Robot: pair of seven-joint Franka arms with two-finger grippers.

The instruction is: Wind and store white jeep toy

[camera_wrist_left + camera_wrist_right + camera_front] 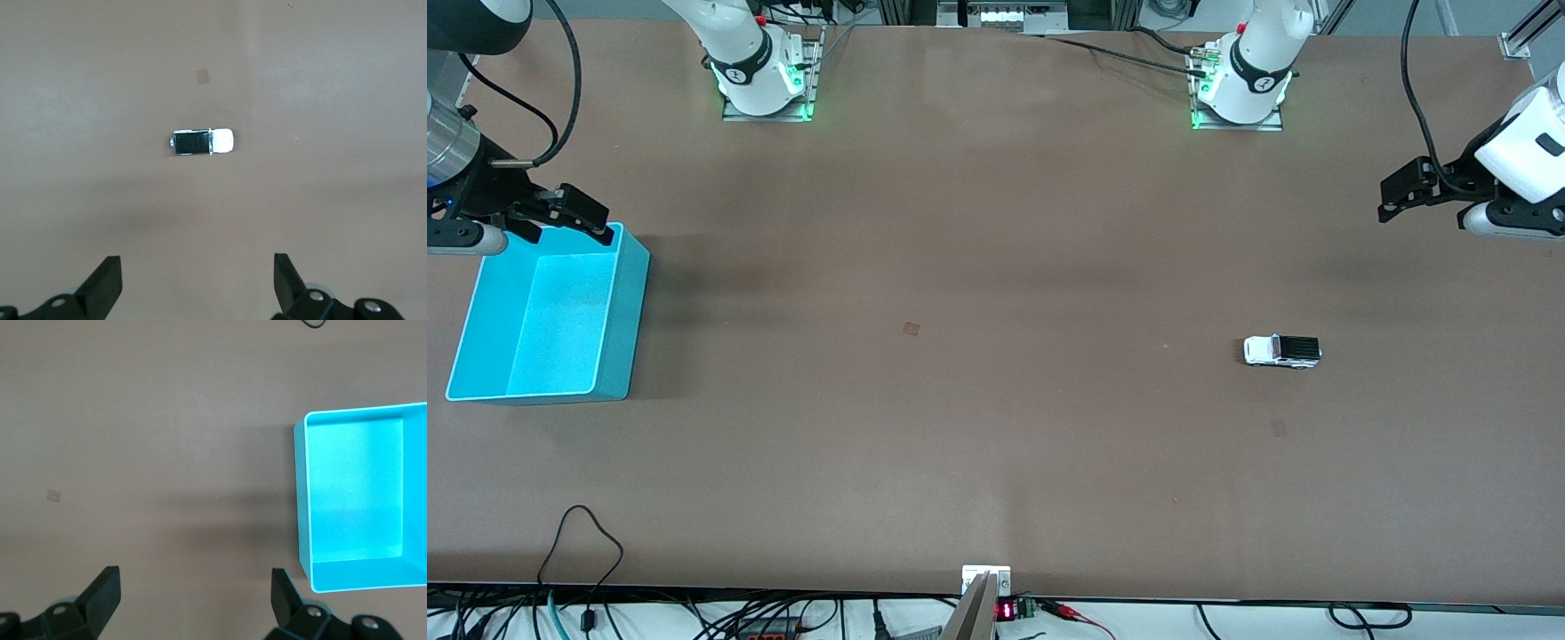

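Note:
The white jeep toy (1282,351) (203,141), a small white car with a black ribbed roof, stands on its wheels on the brown table toward the left arm's end. My left gripper (1398,197) (198,280) hangs open and empty in the air at that end of the table, well apart from the toy. The turquoise bin (470,336) (303,520) sits empty at the right arm's end. My right gripper (583,216) (195,597) hovers open over the bin's rim nearest the arm bases, holding nothing.
Brown tabletop (960,400) spreads between toy and bin. Two small tape marks (911,328) (1279,428) lie on it. The arm bases (765,80) (1240,89) stand along the edge farthest from the front camera; cables (587,569) run along the nearest edge.

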